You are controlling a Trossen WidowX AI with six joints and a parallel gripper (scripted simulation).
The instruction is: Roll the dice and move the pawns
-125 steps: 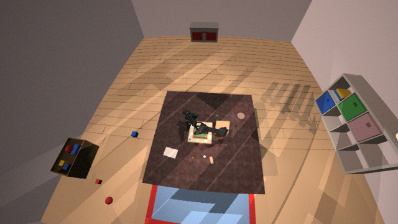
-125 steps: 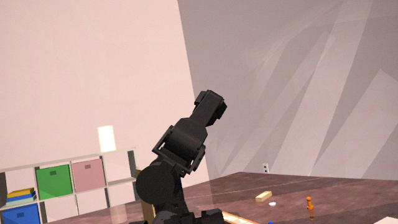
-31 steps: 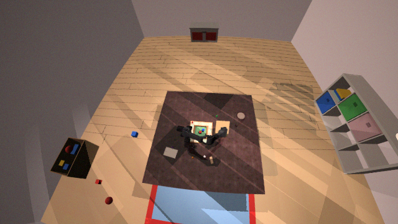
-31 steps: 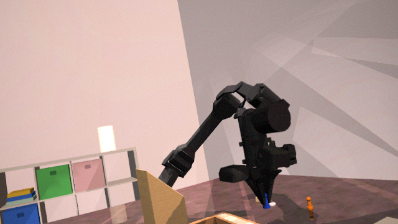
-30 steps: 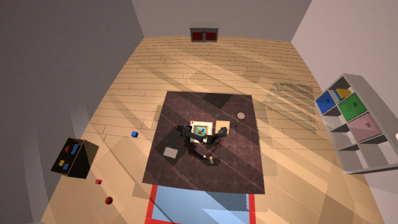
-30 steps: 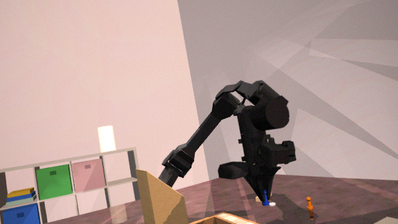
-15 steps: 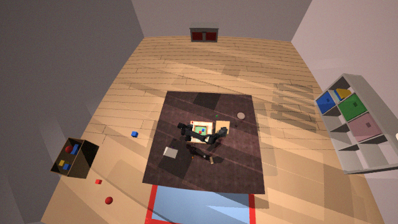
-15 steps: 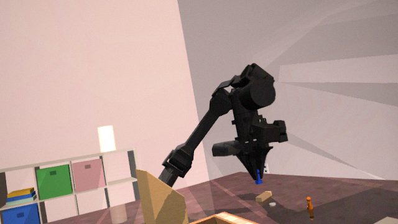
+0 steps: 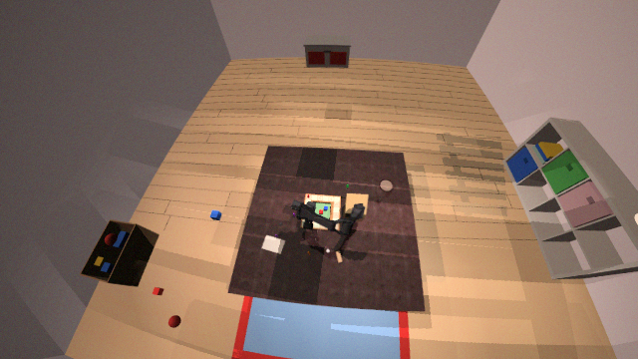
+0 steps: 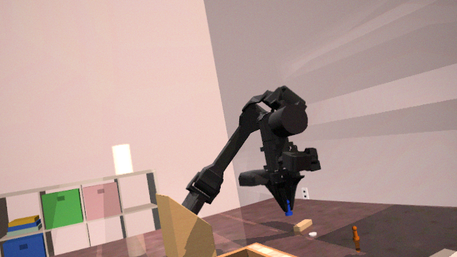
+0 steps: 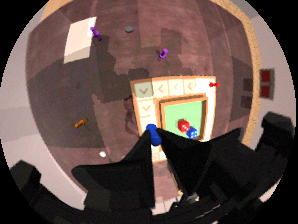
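My gripper [image 10: 290, 210] [image 11: 152, 132] is shut on the blue pawn [image 10: 288, 212] [image 11: 154, 137]. It holds the pawn upright in the air, above the board's left column in the wrist view. The red pawn [image 11: 214, 85] [image 9: 308, 195] stands at the far right corner of the board [image 11: 173, 80]. The red die [image 11: 183, 125] [image 9: 321, 211] and the blue die [image 11: 192, 133] [image 9: 325, 208] lie side by side on the green floor of the tray [image 11: 175, 111]. Arrows show on several squares; the near squares are hidden behind the fingers.
Two purple pawns [image 11: 95, 33] [image 11: 163, 54] and an orange pawn [image 11: 81, 122] [image 10: 355, 233] are off the board. A white block [image 9: 273, 244], a wooden block [image 10: 303, 226], a small white piece [image 10: 313, 234] and a tan wedge [image 10: 186, 225] are also around.
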